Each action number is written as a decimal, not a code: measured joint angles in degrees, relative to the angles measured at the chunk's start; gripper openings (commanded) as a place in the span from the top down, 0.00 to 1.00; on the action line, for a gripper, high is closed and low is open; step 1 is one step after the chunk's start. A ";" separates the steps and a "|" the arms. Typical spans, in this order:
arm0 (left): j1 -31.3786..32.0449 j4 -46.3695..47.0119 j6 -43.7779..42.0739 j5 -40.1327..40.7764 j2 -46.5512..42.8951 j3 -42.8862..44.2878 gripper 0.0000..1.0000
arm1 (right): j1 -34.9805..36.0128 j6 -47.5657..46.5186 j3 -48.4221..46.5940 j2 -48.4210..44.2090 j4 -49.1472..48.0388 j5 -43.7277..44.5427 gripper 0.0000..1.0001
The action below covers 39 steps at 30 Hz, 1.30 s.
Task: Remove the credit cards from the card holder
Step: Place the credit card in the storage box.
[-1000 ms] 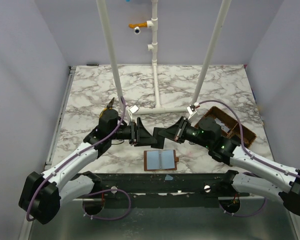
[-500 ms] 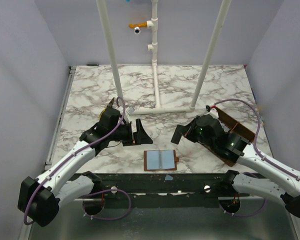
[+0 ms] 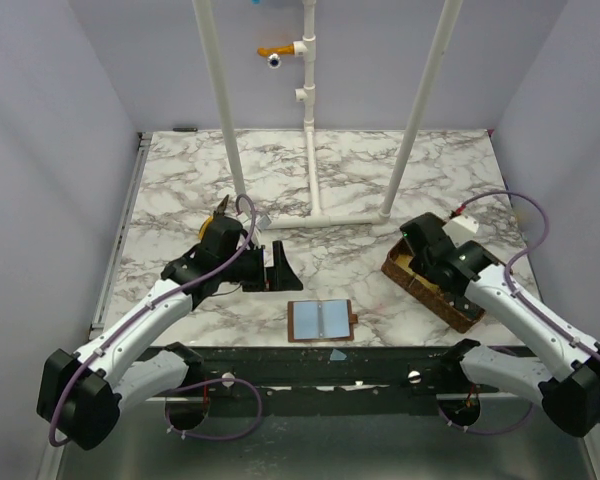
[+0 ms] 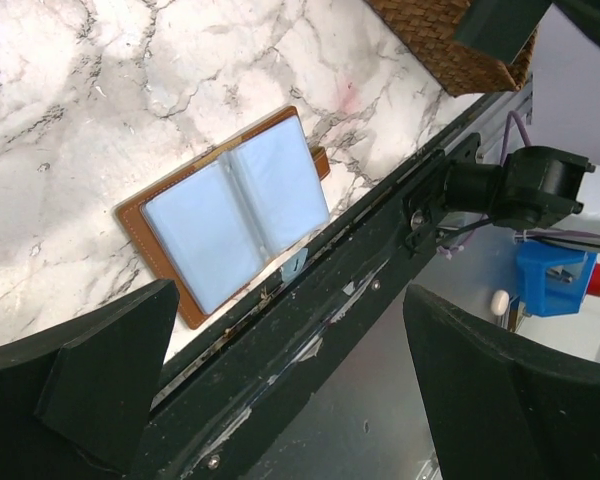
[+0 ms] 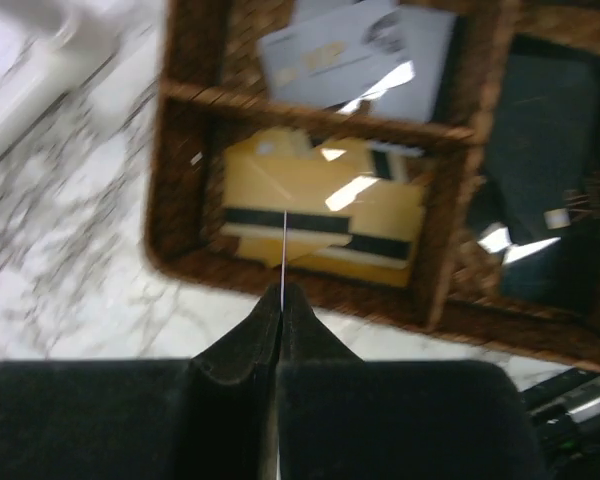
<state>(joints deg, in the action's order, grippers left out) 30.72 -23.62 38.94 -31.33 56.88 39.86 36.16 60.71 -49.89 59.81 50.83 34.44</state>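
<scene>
The card holder (image 3: 321, 321) lies open and flat near the table's front edge, its blue-grey pockets up; it also shows in the left wrist view (image 4: 230, 210). My left gripper (image 3: 278, 266) is open and empty, just left of and behind it (image 4: 290, 340). My right gripper (image 3: 417, 243) is over the woven basket (image 3: 442, 292), shut on a thin card seen edge-on (image 5: 284, 245). In the basket (image 5: 180, 150) lie yellowish cards (image 5: 320, 200), pale grey-white cards (image 5: 350, 50) and a dark card (image 5: 545, 150), each in its own compartment.
A white pipe frame (image 3: 315, 215) stands on the marble table behind both grippers. The dark metal rail (image 3: 330, 365) runs along the front edge just below the card holder. The basket's corner (image 4: 450, 50) shows in the left wrist view.
My right arm has swung from the table's middle to the right, over the basket, with the card. My left gripper has drawn back a little to the left and stays open.
</scene>
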 measured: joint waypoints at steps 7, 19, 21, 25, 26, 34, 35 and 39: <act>0.00 0.87 -0.74 -0.72 1.70 0.00 0.02 | -17.88 -6.60 -2.62 0.68 3.37 0.68 0.99; 0.00 3.41 -1.42 -2.56 2.40 0.00 0.02 | -39.87 -17.31 -4.83 4.76 3.30 -3.56 0.99; 0.00 3.72 -1.44 -2.78 2.47 -0.02 0.02 | -41.16 -18.29 -5.01 6.12 3.34 -4.33 0.99; 0.00 4.52 -1.44 -3.23 2.60 -0.02 0.02 | -41.53 -19.47 -5.14 7.89 3.41 -5.68 0.99; 0.00 4.70 -1.44 -3.34 2.67 -0.02 0.02 | -41.53 -19.69 -5.14 8.00 3.43 -5.88 0.99; 0.00 5.53 -1.44 -3.87 2.82 -0.02 0.02 | -42.03 -20.48 -5.16 8.00 3.43 -6.93 0.67; 0.00 5.53 -1.44 -3.89 2.82 -0.02 0.02 | -42.05 -20.57 -5.16 8.00 3.45 -6.97 0.55; 0.00 5.55 -1.44 -3.96 2.82 -0.07 0.02 | -42.18 -21.11 -5.33 8.00 3.56 -7.41 0.27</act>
<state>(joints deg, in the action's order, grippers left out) 30.72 -18.06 37.50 -35.29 59.70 39.79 -6.02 39.59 -55.22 67.81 54.39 27.03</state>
